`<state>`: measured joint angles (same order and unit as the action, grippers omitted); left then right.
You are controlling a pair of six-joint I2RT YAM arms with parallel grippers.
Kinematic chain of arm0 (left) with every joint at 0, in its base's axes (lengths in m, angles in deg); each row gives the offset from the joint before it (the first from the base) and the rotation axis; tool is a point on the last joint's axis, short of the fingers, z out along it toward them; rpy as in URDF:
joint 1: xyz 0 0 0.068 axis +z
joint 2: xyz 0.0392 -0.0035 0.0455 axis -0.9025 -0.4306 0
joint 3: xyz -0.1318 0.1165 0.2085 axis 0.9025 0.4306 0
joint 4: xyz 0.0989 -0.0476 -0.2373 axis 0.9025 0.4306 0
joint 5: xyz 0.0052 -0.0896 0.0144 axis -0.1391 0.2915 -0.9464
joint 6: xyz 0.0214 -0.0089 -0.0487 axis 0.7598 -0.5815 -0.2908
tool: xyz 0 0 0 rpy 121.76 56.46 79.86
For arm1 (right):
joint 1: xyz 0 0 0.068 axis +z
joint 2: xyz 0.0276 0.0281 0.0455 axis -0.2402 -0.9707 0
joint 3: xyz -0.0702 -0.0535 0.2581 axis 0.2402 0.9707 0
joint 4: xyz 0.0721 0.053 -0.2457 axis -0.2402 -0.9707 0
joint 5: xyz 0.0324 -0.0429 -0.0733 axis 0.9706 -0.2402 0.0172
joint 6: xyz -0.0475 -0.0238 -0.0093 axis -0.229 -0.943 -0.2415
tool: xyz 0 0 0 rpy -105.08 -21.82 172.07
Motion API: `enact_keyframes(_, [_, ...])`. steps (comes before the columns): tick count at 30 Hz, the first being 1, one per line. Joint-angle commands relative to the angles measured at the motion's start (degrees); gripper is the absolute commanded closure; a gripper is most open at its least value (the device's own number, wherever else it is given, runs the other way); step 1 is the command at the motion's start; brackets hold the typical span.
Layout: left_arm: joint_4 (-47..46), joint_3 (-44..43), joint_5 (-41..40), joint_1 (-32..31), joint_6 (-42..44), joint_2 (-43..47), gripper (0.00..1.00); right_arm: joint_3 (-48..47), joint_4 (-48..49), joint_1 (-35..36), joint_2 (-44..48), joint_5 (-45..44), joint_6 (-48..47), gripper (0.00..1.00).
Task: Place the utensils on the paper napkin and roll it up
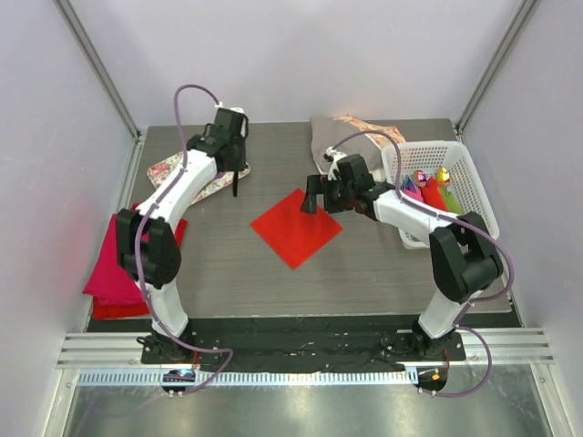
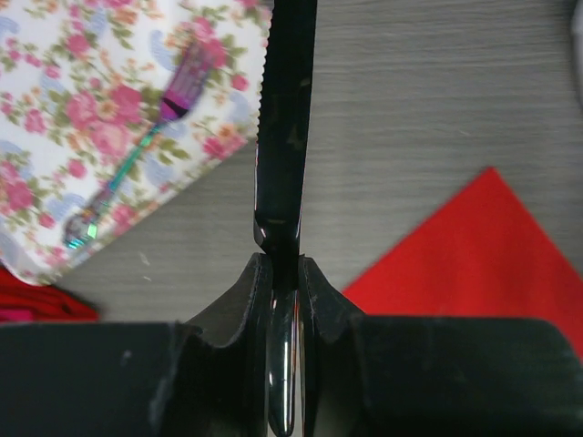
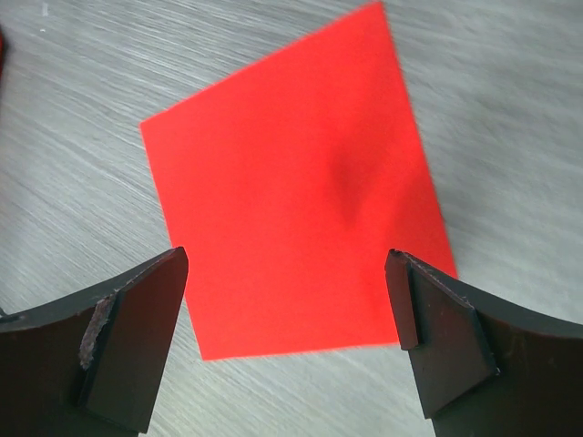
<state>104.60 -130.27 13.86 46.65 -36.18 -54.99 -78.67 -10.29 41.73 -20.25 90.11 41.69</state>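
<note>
The red paper napkin [image 1: 296,228] lies flat on the grey table at the middle; it also shows in the right wrist view [image 3: 296,187] and the left wrist view [image 2: 474,255]. My left gripper [image 1: 235,177] is shut on a black knife [image 2: 284,127], held above the table near the floral tray. An iridescent purple-green fork [image 2: 137,150] lies on that floral tray [image 2: 64,118]. My right gripper [image 3: 287,291] is open and empty, hovering over the napkin's right edge [image 1: 314,196].
A white basket [image 1: 474,182] with colourful items stands at the right. A floral pouch [image 1: 351,132] lies behind it. A magenta-red folded cloth stack [image 1: 114,273] lies at the left edge. The floral tray [image 1: 178,173] is at the back left.
</note>
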Motion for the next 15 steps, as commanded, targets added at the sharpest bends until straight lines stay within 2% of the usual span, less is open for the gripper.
enact_keyframes(1, [-1.0,3.8,-5.5,-7.4,-13.2,6.5,1.0,2.3,0.8,-1.6,6.4,-4.7,4.1,0.0])
enact_keyframes(7, [3.4,3.8,-16.4,-22.3,-20.4,3.0,1.0,5.3,-0.9,-4.2,11.0,-6.6,7.2,0.0])
enact_keyframes(10, [4.6,2.1,-18.3,-26.4,-22.5,-1.1,1.0,6.8,-2.0,-5.4,13.2,-7.1,8.2,0.0])
enact_keyframes(15, [5.0,1.9,-15.9,-27.3,-27.9,-5.4,1.0,9.9,-2.3,-6.6,16.1,-7.0,8.8,0.0])
